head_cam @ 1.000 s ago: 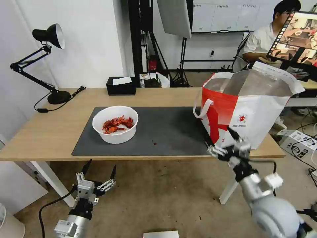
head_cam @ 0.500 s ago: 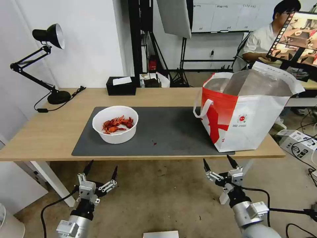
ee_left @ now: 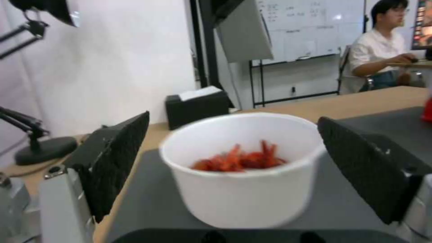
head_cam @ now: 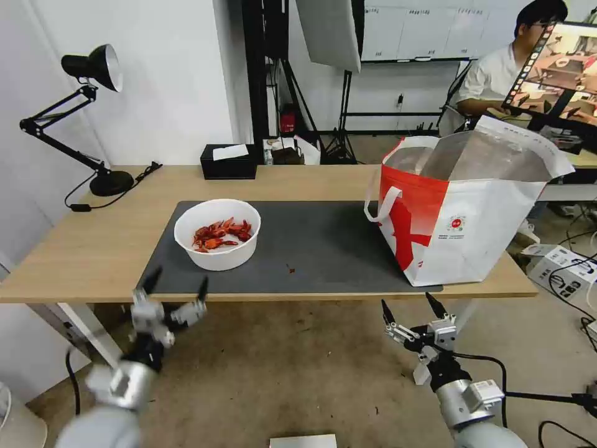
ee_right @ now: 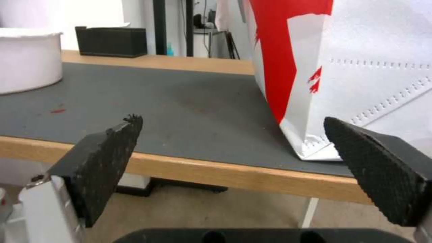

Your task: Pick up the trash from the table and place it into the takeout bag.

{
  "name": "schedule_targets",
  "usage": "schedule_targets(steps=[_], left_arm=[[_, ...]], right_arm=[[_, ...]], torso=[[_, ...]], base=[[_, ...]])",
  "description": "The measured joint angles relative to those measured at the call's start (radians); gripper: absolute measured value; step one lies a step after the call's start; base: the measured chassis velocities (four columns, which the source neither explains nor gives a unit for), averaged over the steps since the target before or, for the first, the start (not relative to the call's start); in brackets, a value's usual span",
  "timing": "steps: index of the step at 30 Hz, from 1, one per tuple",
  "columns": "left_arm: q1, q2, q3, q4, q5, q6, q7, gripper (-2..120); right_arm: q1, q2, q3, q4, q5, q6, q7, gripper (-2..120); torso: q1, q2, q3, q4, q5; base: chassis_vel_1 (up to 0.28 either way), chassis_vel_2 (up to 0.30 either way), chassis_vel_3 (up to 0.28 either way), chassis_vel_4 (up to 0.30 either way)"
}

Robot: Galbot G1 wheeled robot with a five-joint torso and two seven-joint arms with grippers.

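White bowl (ee_left: 245, 168) framed by left end effector (head_cam: 176, 286) (wide open, empty).

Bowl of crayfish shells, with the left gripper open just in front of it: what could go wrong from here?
1. The bowl is open and full of loose shells; tilting it on the way could spill them on the mat.
2. The left gripper is moving in front of the bowl and might clip it.
3. The takeout bag stands far across, with soft walls the bowl might catch on.
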Motion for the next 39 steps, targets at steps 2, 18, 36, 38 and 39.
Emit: schedule_targets(steps=[2, 18, 36, 38, 39], left_arm=[[-0.016, 0.049, -0.028, -0.001, -0.054, 0.033, -0.009, 100], [-0.469, 0.388, 0.081, 0.148, -0.805, 0.569, -0.024, 100], [-0.789, 0.365, 0.280, 0.339, -1.142, 0.886, -0.287, 100], [-0.818, 0.357, 0.305, 0.358, -1.167, 0.886, -0.315, 100], [-0.834, 0.353, 0.322, 0.369, -1.176, 0.885, -0.329, 100]], right_arm=[[0.001, 0.000, 0.000, 0.000, 0.001, 0.000, 0.000, 100], [0.002, -0.001, 0.000, 0.002, 0.003, -0.001, 0.000, 100], [0.002, -0.001, 0.000, 0.002, 0.003, -0.001, 0.000, 100], [0.003, -0.001, 0.000, 0.002, 0.003, -0.001, 0.000, 100], [0.003, -0.001, 0.000, 0.002, 0.003, -0.001, 0.000, 100]], torso=[[0.000, 0.000, 0.000, 0.0007, 0.0001], [0.000, 0.000, 0.000, 0.0002, 0.0004], [0.000, 0.000, 0.000, 0.0003, -0.0001], [0.000, 0.000, 0.000, 0.0003, 0.0002], [0.000, 0.000, 0.000, 0.0003, 0.0004]], base=[[0.000, 0.000, 0.000, 0.000], [0.000, 0.000, 0.000, 0.000], [0.000, 0.000, 0.000, 0.000], [0.000, 0.000, 0.000, 0.000], [0.000, 0.000, 0.000, 0.000]])
